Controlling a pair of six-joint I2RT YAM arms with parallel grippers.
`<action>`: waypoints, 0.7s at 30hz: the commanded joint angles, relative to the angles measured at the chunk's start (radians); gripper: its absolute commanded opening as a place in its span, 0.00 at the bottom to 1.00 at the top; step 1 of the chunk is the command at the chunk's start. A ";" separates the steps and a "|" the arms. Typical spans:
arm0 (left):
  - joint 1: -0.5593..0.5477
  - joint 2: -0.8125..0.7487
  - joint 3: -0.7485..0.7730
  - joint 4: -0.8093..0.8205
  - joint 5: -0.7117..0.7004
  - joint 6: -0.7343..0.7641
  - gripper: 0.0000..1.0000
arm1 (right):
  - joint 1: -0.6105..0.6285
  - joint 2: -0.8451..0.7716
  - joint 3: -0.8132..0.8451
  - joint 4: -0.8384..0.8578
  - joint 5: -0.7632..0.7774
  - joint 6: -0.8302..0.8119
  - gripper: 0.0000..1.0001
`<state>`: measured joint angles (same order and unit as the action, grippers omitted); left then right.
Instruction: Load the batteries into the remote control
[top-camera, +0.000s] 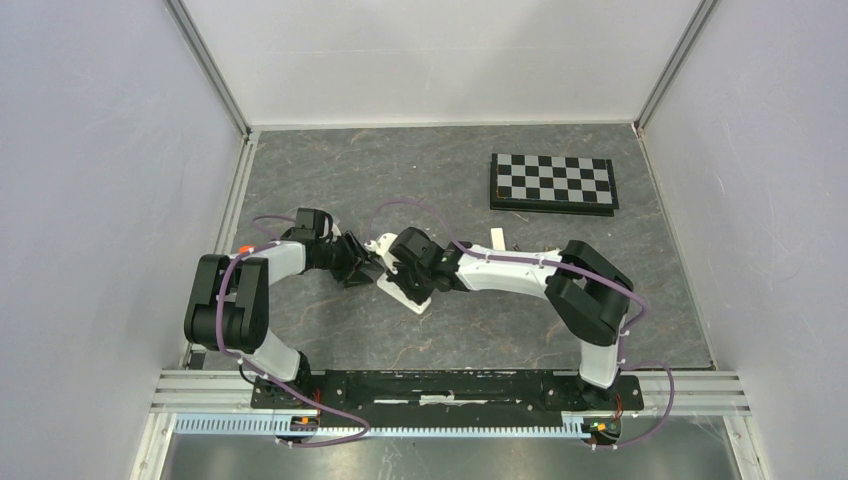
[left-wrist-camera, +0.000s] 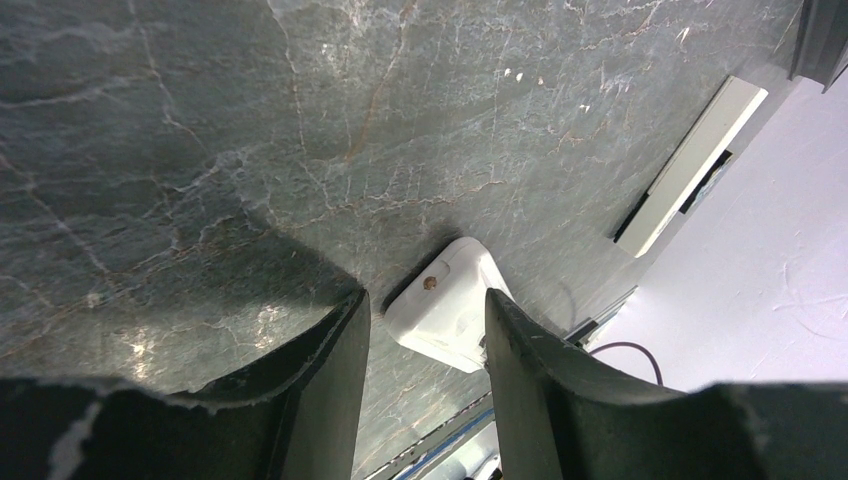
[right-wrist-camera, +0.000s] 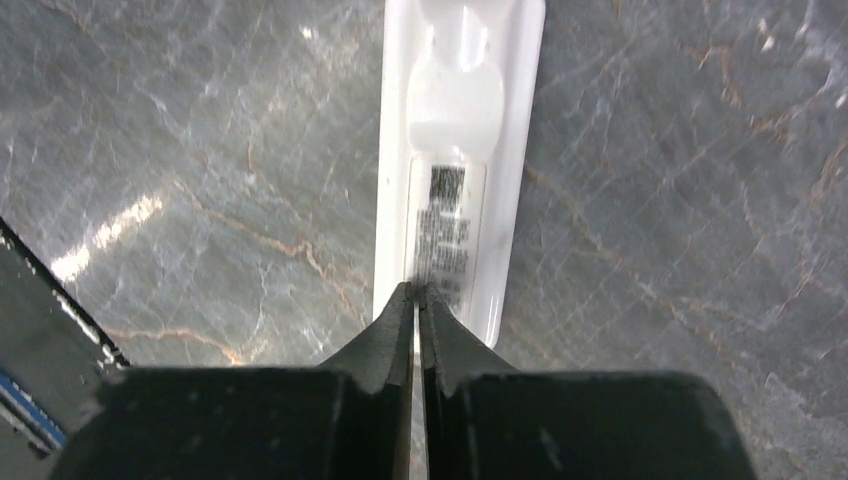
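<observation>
Grey tabletop (top-camera: 450, 170), remote control (right-wrist-camera: 457, 110) far from edges; left fingers (left-wrist-camera: 330, 390) apart astride it, right fingers (right-wrist-camera: 385, 345) closed.

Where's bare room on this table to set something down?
Free: far left, between the back wall and the left arm; also the near strip between the remote control and the base rail. Crowded: the centre, where left gripper and right gripper meet at it; checkerboard far right.

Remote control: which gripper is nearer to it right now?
Right. The right gripper, shut, has its tips directly over the labelled back of the remote control. The left gripper, open, sits just short of one end, which shows between its fingers.
</observation>
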<state>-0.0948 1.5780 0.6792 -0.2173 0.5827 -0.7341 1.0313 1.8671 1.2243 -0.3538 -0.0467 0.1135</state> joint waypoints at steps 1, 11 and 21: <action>0.002 0.009 -0.018 0.013 0.003 0.027 0.53 | -0.011 0.008 -0.115 -0.175 -0.013 -0.006 0.06; 0.003 0.028 -0.003 0.016 0.017 0.027 0.52 | -0.054 -0.053 0.004 -0.104 -0.051 0.022 0.08; 0.006 -0.027 0.022 -0.019 -0.109 0.010 0.52 | -0.059 -0.056 0.092 0.008 -0.018 0.050 0.56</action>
<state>-0.0948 1.5864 0.6811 -0.2146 0.5812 -0.7349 0.9722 1.8210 1.2896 -0.3927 -0.0872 0.1665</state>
